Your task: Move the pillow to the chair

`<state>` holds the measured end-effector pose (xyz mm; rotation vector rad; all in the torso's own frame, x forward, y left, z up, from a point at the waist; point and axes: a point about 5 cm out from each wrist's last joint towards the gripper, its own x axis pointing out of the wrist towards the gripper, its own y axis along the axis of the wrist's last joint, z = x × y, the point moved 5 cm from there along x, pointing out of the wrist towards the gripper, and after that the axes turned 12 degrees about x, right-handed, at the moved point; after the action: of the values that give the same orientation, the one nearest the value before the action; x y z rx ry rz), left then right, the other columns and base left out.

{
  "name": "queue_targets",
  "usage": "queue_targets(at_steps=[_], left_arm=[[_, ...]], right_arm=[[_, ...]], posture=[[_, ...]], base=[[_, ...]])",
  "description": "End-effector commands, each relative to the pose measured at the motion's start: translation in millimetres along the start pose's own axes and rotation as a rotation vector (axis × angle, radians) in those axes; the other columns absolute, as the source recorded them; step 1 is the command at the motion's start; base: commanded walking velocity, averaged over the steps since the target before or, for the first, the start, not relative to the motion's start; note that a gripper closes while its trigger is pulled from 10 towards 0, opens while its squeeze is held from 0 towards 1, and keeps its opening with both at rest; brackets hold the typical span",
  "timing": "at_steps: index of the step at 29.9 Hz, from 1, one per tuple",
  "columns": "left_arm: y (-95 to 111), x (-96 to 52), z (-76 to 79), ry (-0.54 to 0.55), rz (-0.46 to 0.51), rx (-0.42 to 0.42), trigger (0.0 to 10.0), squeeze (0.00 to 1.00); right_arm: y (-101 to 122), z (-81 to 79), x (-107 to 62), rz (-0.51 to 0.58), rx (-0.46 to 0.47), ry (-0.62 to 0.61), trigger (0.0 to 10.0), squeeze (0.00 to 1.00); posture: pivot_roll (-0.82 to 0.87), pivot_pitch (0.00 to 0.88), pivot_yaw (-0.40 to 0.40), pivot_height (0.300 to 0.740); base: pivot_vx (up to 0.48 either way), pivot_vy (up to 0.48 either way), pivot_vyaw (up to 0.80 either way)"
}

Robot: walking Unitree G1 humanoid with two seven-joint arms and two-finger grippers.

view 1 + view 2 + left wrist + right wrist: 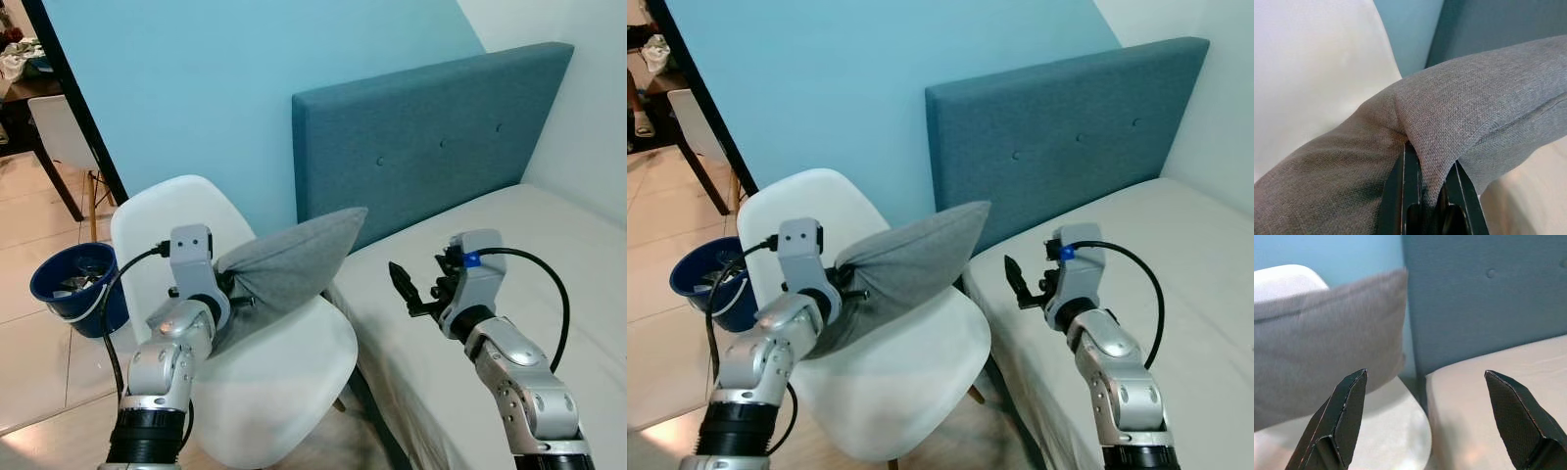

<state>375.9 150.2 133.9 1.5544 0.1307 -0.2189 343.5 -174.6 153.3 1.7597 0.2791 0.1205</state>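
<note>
We held the pillow in our left gripper, whose fingers were pinched shut on a fold of grey fabric near one corner. From that pinch the pillow stretched away beyond the fingertips, tilted upward, its far corner raised toward the bed's headboard. Its lower part lay against the back and seat of the white chair, though we could not tell how much of its weight the seat carried.

Our right gripper hung over the mattress beside the chair, fingers spread wide and holding nothing. The pillow's free end lay ahead of those fingertips, apart from them.

We judged the step in hand to be the placing: the pillow was already over the chair but not yet released. The next move called for lowering the left gripper until the pillow lay flat on the seat, then parting the fingers and drawing them back clear of the fold. Releasing while the far corner stood high risked the pillow tipping off the seat edge toward the gap beside the bed.

A blue bucket stood on the floor behind the left arm.
</note>
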Motion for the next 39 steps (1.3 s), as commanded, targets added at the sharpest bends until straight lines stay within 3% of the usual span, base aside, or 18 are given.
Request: queue_targets(at_steps=[1,5,25,30,39], left_arm=[[22,0.3,-7.2,0.022,0.091,0.001,10.0,0.00],[26,0.8,-6.5,0.009,0.105,0.012,10.0,0.00],[22,4.5,-20.5,0.066,0.090,0.026,10.0,0.00],[23,8.4,-21.8,0.065,0.080,0.051,10.0,0.00],[21,11.5,-46.5,0.153,0.043,0.102,10.0,0.00]], right_arm=[[0,-8.9,0.1,0.001,-0.003,0.032,10.0,0.00],[0,-14.0,-0.9,0.009,-0.007,0.055,10.0,0.00],[-3,-20.1,0.1,-0.010,0.003,0.068,10.0,0.00],[-12,-10.8,2.7,-0.065,-0.027,0.001,10.0,0.00],[-2,-10.8,3.4,-0.030,-0.009,-0.010,10.0,0.00]], posture=[[-0.13,0.005,0.034,0.740],[-0.13,0.002,0.031,0.740],[-0.13,0.016,0.039,0.740],[-0.11,0.013,0.042,0.730],[-0.10,0.024,0.047,0.690]], base=[[0.000,-0.480,0.00],[0.000,-0.444,0.00],[0.000,0.000,0.00],[0.000,0.000,0.00],[0.000,0.000,0.00]])
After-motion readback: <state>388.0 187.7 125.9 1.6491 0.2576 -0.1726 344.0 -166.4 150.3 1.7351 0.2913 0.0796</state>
